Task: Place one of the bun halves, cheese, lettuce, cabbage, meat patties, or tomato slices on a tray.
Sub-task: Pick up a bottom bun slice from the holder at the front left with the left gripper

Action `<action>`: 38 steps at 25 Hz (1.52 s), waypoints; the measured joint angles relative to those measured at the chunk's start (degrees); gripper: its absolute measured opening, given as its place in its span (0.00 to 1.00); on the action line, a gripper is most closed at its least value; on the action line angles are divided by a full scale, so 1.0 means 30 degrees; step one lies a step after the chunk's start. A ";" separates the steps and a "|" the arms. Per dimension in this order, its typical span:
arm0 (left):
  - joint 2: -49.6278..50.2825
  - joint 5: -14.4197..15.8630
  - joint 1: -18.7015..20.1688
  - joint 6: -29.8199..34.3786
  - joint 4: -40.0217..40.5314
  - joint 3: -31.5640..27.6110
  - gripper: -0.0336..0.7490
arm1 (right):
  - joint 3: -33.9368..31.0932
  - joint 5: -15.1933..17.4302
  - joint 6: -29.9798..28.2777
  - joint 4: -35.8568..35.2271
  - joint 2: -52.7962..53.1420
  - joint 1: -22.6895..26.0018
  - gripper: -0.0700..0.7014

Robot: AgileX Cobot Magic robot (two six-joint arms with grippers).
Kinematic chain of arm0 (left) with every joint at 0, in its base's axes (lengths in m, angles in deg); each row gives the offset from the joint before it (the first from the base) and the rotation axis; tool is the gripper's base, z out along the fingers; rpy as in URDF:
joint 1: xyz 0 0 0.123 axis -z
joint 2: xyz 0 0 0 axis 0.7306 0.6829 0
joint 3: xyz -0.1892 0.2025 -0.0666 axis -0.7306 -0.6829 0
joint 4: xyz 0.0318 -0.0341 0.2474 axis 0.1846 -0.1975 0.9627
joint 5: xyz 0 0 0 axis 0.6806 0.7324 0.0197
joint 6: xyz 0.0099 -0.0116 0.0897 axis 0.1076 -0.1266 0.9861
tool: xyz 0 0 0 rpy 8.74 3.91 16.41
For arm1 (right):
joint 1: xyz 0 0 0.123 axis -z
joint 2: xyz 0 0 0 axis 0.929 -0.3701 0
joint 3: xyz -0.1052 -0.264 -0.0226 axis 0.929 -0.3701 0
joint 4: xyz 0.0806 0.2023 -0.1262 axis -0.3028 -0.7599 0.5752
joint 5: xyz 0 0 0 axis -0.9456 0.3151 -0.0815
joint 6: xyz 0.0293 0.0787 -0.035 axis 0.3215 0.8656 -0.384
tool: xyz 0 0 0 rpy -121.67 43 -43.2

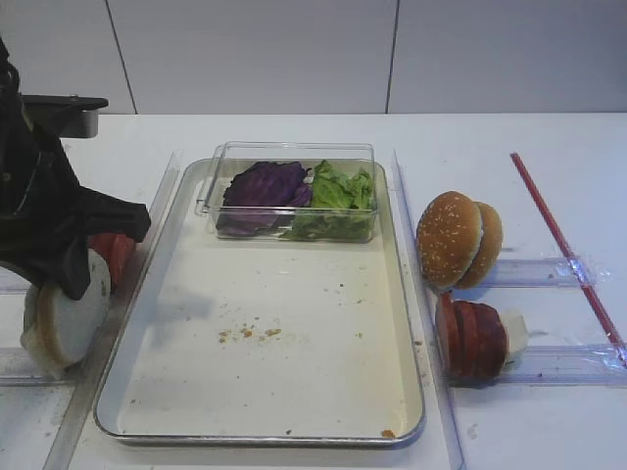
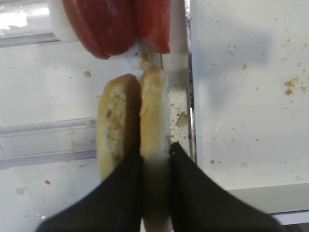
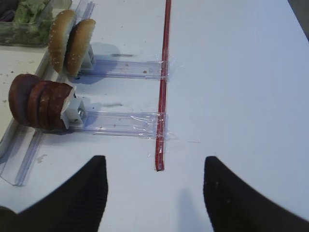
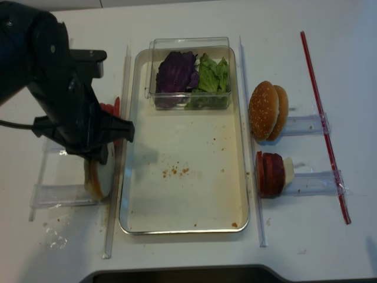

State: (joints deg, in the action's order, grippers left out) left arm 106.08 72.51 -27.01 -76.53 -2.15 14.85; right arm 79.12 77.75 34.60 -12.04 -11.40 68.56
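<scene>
Two pale bun halves stand on edge in a clear rack left of the tray (image 1: 294, 382). My left gripper (image 2: 155, 150) is shut on the right-hand bun half (image 2: 153, 111), the one nearer the tray rim. The other bun half (image 2: 116, 125) leans against it. In the high view the held bun half (image 1: 64, 323) shows below the black arm. Tomato slices (image 2: 116, 24) stand just beyond. Cabbage (image 1: 263, 186) and lettuce (image 1: 338, 196) lie in a clear box on the tray. Meat patties (image 3: 38, 101) stand right of the tray. My right gripper (image 3: 153, 159) is open over bare table. No cheese shows.
Two sesame-seeded buns (image 1: 456, 240) stand on edge in a clear rack right of the tray. A red strip (image 3: 164, 72) is taped across the ends of the right-hand racks. Crumbs are scattered on the tray floor (image 4: 188, 200). Clear rails run along both long sides of the tray.
</scene>
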 joint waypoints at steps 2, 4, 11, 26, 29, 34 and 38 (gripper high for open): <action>0.0000 0.0000 0.0000 0.0000 0.0000 0.0000 0.15 | 0.0000 0.0000 0.0000 0.0000 0.0000 0.0000 0.68; 0.0000 0.0000 0.0000 0.0000 0.0000 0.0000 0.15 | 0.0000 0.0000 0.0000 0.0000 0.0000 0.0000 0.68; 0.0000 0.0032 0.0000 0.0034 -0.0108 0.0000 0.15 | 0.0000 0.0000 0.0000 0.0000 0.0000 0.0000 0.68; -0.0765 0.0179 0.0000 0.0385 -0.0149 0.0000 0.14 | 0.0000 0.0000 -0.0037 0.0000 0.0000 0.0000 0.68; -0.0992 0.0269 0.0000 0.0414 -0.0149 0.0000 0.14 | 0.0000 0.0000 -0.0037 0.0000 0.0000 0.0000 0.68; -0.1002 0.0523 0.0000 0.0459 -0.0190 0.0000 0.14 | 0.0000 0.0000 -0.0037 0.0000 0.0000 0.0000 0.68; -0.1002 0.0564 0.0000 0.0459 -0.0266 0.0000 0.14 | 0.0000 0.0000 -0.0037 0.0000 0.0000 0.0000 0.68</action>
State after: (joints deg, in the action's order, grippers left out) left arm 103.07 74.20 -27.01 -75.15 -2.95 14.85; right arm 79.12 77.75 34.49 -12.04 -11.40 68.56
